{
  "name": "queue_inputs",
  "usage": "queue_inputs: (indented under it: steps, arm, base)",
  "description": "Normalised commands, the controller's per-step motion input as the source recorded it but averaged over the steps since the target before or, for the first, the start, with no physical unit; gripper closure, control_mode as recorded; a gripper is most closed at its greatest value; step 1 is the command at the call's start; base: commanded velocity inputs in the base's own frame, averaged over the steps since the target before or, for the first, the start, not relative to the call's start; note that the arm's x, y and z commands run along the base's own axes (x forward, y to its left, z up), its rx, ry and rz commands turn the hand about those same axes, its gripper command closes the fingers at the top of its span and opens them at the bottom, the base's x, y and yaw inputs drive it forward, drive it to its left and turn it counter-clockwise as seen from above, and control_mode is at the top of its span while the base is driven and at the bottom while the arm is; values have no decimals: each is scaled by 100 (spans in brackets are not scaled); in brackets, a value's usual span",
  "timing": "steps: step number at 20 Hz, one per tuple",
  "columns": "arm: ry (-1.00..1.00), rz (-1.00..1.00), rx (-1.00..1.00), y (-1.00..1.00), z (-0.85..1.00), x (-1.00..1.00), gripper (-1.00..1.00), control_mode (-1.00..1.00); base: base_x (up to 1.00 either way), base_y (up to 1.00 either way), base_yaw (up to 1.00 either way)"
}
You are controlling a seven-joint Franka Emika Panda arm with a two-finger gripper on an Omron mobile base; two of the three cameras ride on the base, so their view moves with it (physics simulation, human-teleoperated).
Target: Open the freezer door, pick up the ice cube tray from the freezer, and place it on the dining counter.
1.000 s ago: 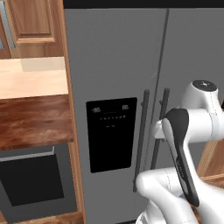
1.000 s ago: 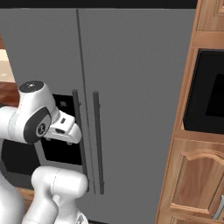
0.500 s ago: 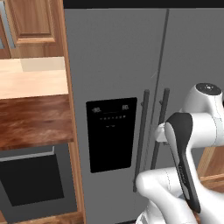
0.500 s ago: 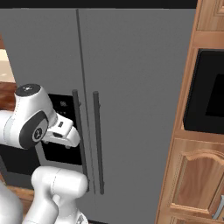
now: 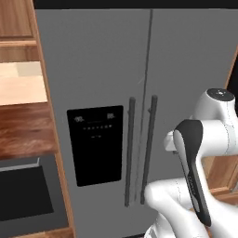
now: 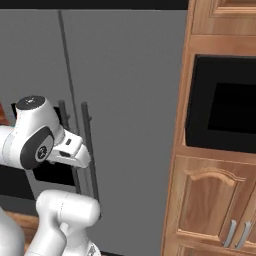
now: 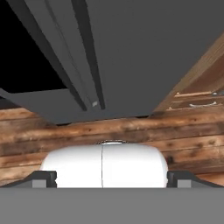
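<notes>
I see the freezer door [image 5: 88, 93] shut, its black dispenser panel [image 5: 95, 144] at about 8 o'clock in my left base view and its bar handle [image 5: 129, 151] just right of that. My gripper [image 7: 111, 178] stands wide open, holding nothing, with its fingertips [image 7: 43, 178] at 6 o'clock above the wood floor [image 7: 131, 131]

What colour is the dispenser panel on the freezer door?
Black, set in the matte grey freezer door; the dispenser panel shows best in the left base view.
</notes>
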Motion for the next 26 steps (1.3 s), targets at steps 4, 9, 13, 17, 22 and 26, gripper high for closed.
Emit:
queue_inputs:
  steps: [4,9,13,17,22,26]
  arm:
    - [0,0,0,0,0,0,-100,100]
    - [0,0,0,0,0,0,-100,100]
    - [0,0,0,0,0,0,-100,100]
    - [0,0,0,0,0,0,-100,100]
    - [0,0,0,0,0,0,-100,100]
    - [0,0,0,0,0,0,-100,100]
  base:
    - [-7,-69,0]
    - [0,-56,0]
    - [1,-38,0]
    - [24,-19,0]
    - [35,7,0]
    - [40,25,0]
